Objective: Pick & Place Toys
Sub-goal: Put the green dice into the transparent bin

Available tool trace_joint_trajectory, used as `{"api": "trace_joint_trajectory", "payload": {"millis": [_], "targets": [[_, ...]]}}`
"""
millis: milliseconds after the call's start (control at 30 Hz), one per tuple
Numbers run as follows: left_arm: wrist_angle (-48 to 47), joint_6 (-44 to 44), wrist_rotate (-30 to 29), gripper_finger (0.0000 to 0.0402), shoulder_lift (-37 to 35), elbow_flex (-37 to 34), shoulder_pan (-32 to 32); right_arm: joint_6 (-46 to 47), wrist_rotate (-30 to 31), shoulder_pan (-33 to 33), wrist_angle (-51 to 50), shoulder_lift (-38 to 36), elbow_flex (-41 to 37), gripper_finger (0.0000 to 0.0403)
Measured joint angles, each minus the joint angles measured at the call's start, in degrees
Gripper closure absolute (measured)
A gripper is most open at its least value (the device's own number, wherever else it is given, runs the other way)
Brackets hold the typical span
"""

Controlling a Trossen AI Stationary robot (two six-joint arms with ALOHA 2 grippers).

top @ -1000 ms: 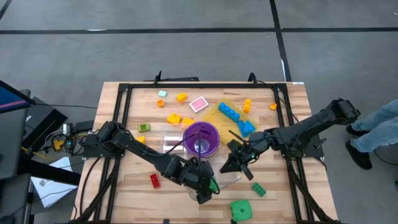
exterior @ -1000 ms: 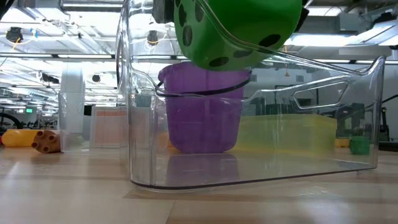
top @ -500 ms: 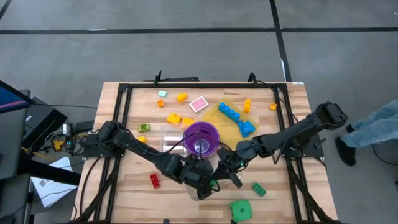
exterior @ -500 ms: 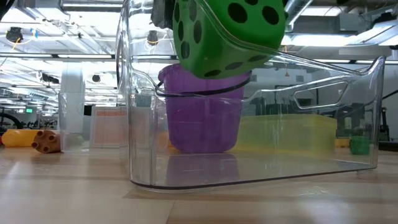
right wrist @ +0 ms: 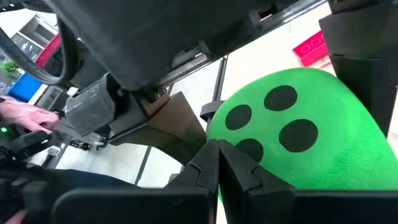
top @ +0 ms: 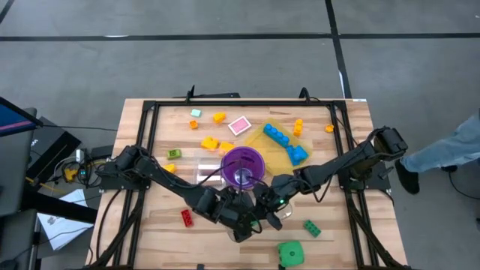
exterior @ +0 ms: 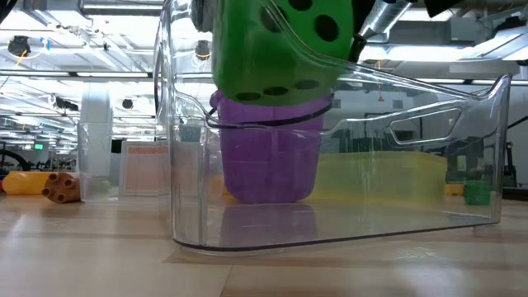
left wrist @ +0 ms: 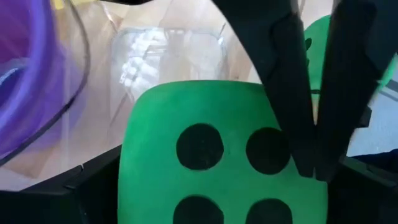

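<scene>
My left gripper [top: 244, 221] is wide open around a big green black-dotted die [exterior: 276, 49], held above the clear tub [exterior: 429, 91] at the table's near middle. The die also fills the left wrist view [left wrist: 217, 155] and shows in the right wrist view [right wrist: 298, 143]. My right gripper [top: 268, 212] is shut, with its tips at the die's side. A second green die [top: 290, 253] rests on the table by the near edge. Small bricks lie scattered: blue [top: 276, 133], red [top: 186, 217], green [top: 312, 228], pink [top: 239, 125]. My left gripper has the die between its two fingers [left wrist: 93, 186] on two opposite faces, coming from above. The die is lifted clear at the height of the tub's rim and is tilted. My right gripper's shut fingertips [right wrist: 214, 162] lie against a dotted face of the die [right wrist: 249, 146], near its edge. They come slanting from the table's right side.
The purple cup [top: 242, 166] stands just behind the tub, and the yellow translucent tray [top: 277, 146] lies beyond it. Orange and yellow bits lie along the far side. A person's legs [top: 450, 154] show past the table's right edge.
My right gripper has moved toward the table's left, up to the die held by my left gripper. The die has turned in the hold, showing other dotted faces, and has shifted a little to the left in the low view.
</scene>
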Motion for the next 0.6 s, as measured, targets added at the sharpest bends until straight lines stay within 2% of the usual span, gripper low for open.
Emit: {"api": "trace_joint_trajectory", "payload": {"millis": [600], "targets": [[-0.53, -0.26, -0.92, 0.0001, -1.86, 0.04, 0.01, 0.44, -0.43, -2.16, -2.43, -1.14, 0.69, 0.0403]]}}
